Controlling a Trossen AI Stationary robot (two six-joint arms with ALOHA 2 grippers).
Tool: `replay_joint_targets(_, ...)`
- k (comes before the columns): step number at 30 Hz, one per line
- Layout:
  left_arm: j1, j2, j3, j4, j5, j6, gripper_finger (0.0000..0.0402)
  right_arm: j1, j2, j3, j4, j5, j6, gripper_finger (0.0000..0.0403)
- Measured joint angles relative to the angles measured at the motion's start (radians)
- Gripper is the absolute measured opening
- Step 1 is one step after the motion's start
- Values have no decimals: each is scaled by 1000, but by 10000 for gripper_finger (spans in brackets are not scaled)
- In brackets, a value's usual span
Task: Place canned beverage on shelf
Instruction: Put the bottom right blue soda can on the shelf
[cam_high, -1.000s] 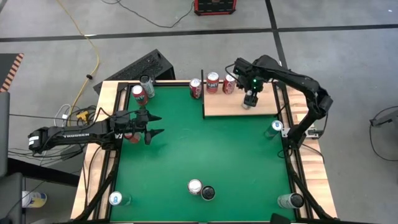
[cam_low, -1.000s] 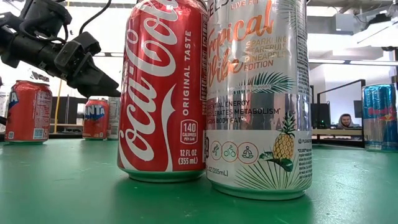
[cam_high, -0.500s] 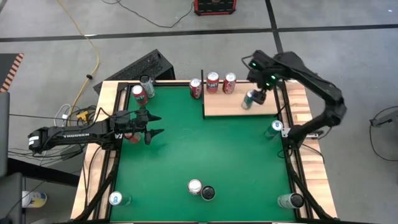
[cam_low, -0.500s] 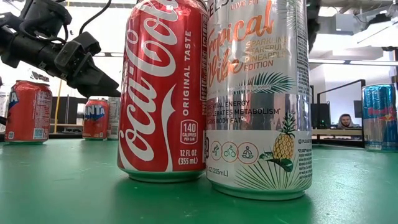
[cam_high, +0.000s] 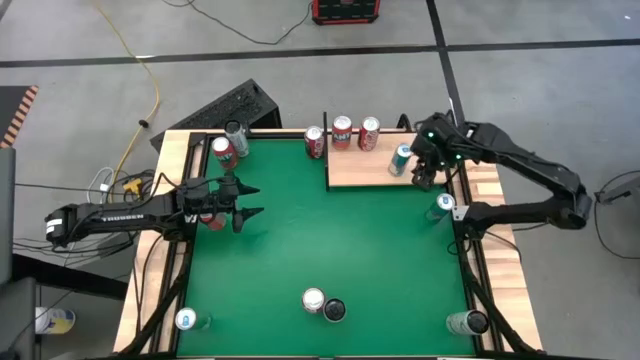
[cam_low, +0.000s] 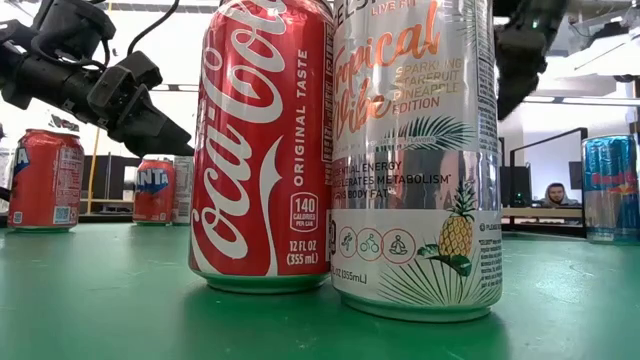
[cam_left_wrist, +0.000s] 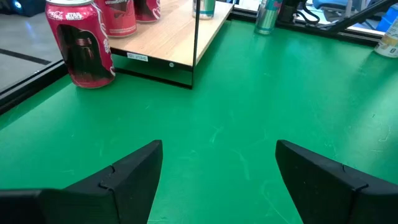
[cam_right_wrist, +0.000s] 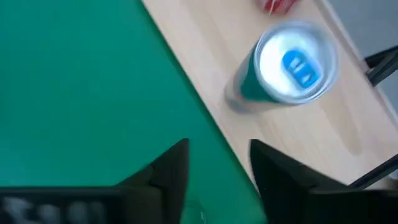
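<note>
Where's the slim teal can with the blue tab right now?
High view: the slim teal can stands upright on the pale wooden shelf, toward its right end, just left of the right gripper, which is clear of it.

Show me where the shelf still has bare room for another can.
The shelf is bare along its front, from the black post to the teal can. Its back edge is crowded: two red cans side by side. The right gripper hovers at the right end.

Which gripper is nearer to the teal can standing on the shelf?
The right gripper: it is just beside the teal can on the shelf. The left gripper hovers far across the green table.
</note>
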Motion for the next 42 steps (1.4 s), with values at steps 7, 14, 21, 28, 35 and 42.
replay_joint_targets(7,0,0,0,0,0,0,297,-41,70,-37,95,-26,-69,17)
replay_joint_targets(14,0,0,0,0,0,0,297,-71,126,-37,136,-27,-107,30)
replay_joint_targets(21,0,0,0,0,0,0,297,-101,172,-37,200,-27,-127,18)
replay_joint_targets(28,0,0,0,0,0,0,297,-109,221,-37,253,-27,-156,21)
replay_joint_targets(35,0,0,0,0,0,0,297,-135,278,-36,281,-18,-173,23)
replay_joint_targets(42,0,0,0,0,0,0,297,-158,313,-36,318,5,-196,18)
